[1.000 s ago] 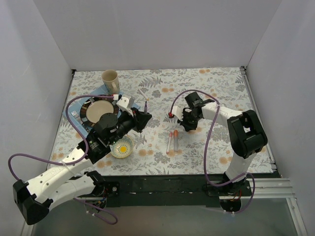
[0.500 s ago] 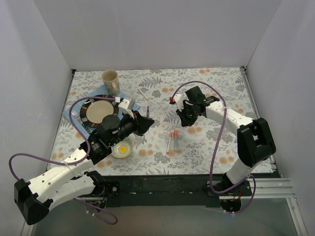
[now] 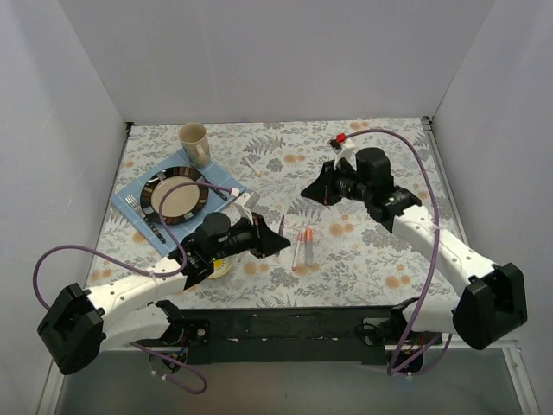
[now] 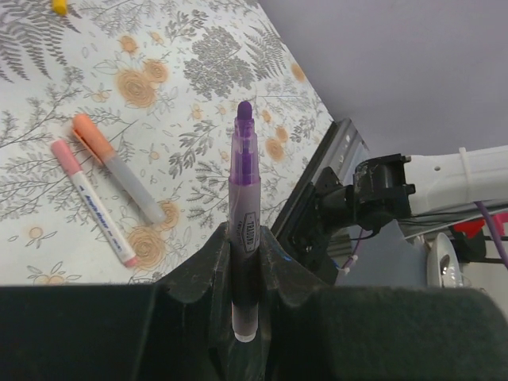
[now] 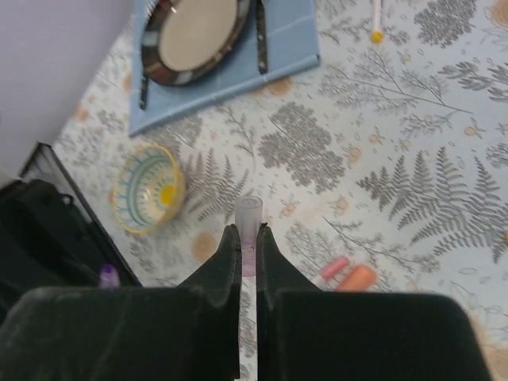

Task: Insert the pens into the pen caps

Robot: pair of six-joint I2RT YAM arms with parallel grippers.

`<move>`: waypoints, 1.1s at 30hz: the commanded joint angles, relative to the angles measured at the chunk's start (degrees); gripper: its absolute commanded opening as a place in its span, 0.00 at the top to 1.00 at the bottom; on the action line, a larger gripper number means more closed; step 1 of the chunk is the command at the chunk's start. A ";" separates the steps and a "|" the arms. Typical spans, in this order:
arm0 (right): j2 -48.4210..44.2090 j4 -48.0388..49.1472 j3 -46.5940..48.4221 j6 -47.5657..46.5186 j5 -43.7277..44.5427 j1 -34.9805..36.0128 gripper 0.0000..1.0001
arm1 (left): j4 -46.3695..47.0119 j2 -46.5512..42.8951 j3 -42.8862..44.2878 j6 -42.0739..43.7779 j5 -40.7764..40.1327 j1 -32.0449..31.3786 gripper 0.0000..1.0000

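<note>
Left wrist view shows the left gripper [image 4: 246, 242] clamped on a purple pen [image 4: 244, 171]. The pen stands between the two fingers with its bare purple tip pointing away from the camera, raised above the flowered tablecloth [image 4: 48, 119].

On the cloth below lie a pink pen [image 4: 91, 202] and an orange pen [image 4: 119, 171], both with their caps on. They are side by side, very close at the capped ends and a little apart at the other ends.

In the right wrist view the right gripper [image 5: 248, 238] is closed on a pale purple pen cap [image 5: 248, 213], and the cap's open end sticks out past the fingertips.

From the top view, the two grippers are in the air over the middle of the table, near each other but not touching, with the pink and orange pens just to the right of the left one.

A whitish pen with a yellow end [image 3: 251, 163] lies further back, near the mug [image 3: 194, 143]. A plate [image 3: 177, 195] rests on a blue mat [image 3: 226, 183], and a small yellow bowl [image 5: 147, 189] is beside the left arm.
</note>
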 commanded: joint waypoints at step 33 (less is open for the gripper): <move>-15.68 40.78 -22.95 32.43 0.81 0.98 0.99 | 19.17 13.81 6.32 -3.95 10.12 -0.32 1.00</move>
